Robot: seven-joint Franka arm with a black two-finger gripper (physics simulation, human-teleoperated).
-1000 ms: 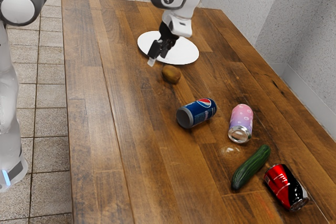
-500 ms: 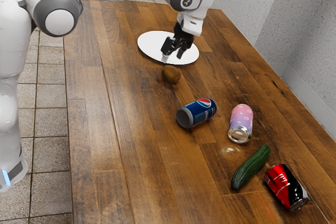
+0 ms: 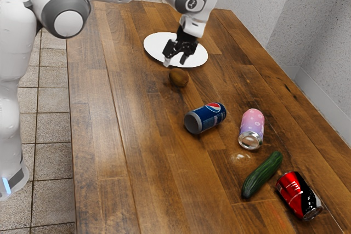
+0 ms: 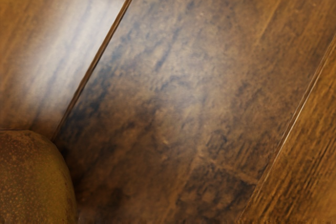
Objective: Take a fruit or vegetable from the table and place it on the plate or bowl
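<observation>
A brown kiwi [image 3: 179, 77] lies on the wooden table, just in front of a flat white plate [image 3: 194, 56]. My gripper [image 3: 176, 56] hangs over the plate's near edge, a little above and behind the kiwi, open with nothing between its fingers. In the wrist view the kiwi [image 4: 32, 182] shows as a rough brown curve in a corner, with bare wood beside it. A green cucumber [image 3: 262, 174] lies near the table's front right.
A blue soda can [image 3: 205, 117] lies on its side mid-table. A pink can [image 3: 252, 128] lies further right, and a red can [image 3: 297, 195] sits by the cucumber. Grey walls border the exterior view's right. The table's left half [image 3: 109, 135] is bare wood.
My arm reached farther out over the plate, then eased back and slightly down toward the kiwi. The objects on the table have not moved.
</observation>
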